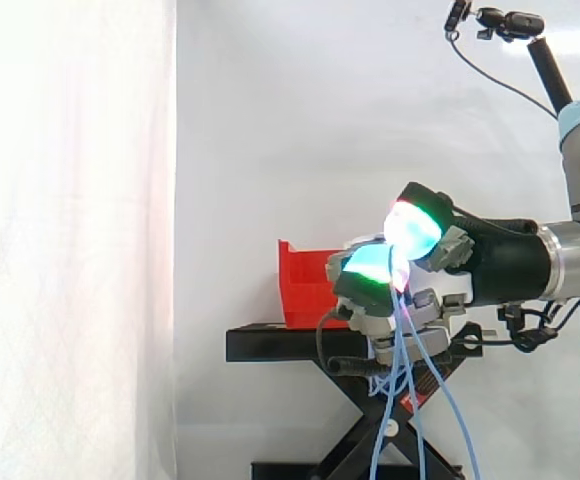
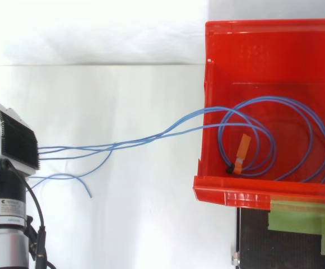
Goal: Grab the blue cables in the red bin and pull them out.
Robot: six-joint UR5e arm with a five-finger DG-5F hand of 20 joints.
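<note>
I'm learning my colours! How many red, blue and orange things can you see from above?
Red: 1, the bin
Blue: 1, the bundle of cables, with strands too tangled to count
Orange: 1, the tag
Total: 3

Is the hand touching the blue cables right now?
Touching. In the side view the blue cables hang down from between the hand's curled fingers; in the top view they stretch from the hand to the red bin.
</note>
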